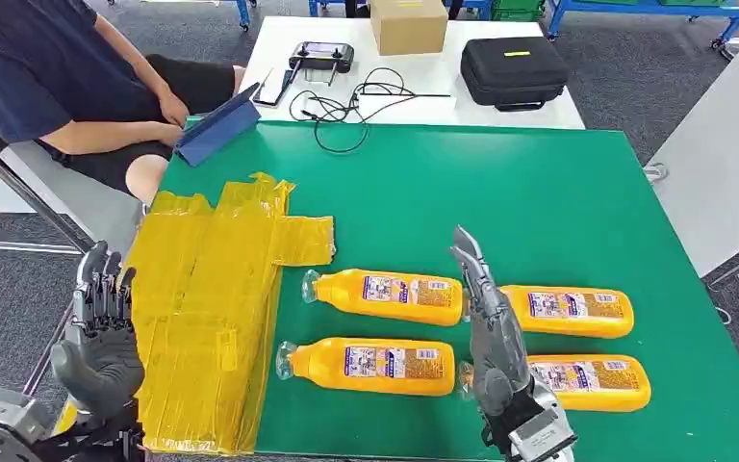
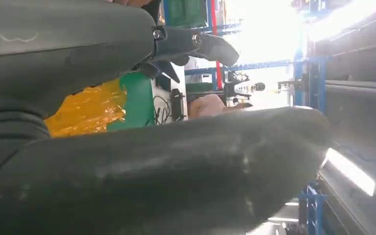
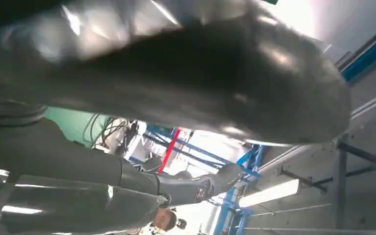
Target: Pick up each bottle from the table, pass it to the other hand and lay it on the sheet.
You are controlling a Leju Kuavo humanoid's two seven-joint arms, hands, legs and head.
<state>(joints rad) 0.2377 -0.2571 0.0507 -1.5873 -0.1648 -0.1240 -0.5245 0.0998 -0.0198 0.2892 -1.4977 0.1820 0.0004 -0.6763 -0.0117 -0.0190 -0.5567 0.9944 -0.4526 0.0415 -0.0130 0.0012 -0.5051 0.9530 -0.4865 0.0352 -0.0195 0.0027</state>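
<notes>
**Bottles on green tabletop, both hands empty**

Bottles, four of them, orange with clear caps and printed labels, lie on their sides on the green tabletop in two rows of two. The far-left bottle and the near-left bottle have their caps pointing toward the yellow sheet. The far-right bottle and the near-right bottle lie just beyond them on the other side. None touches the sheet, a crinkled patchwork of yellow strips covering the tabletop's left part.

The right hand stands above the tabletop between the left and right pairs, fingers stretched straight forward and holding nothing; whether it touches a bottle is hard to judge from this angle. The left hand is raised beside the sheet's left edge, off the tabletop, fingers upright and a little apart, also empty. In the left wrist view, the sheet and green surface show past the thumb.

At the far-left corner lies a blue tablet case. A person in a dark shirt sits there. On the white table behind are a controller, a cardboard box, a black zip case and loose cables.
</notes>
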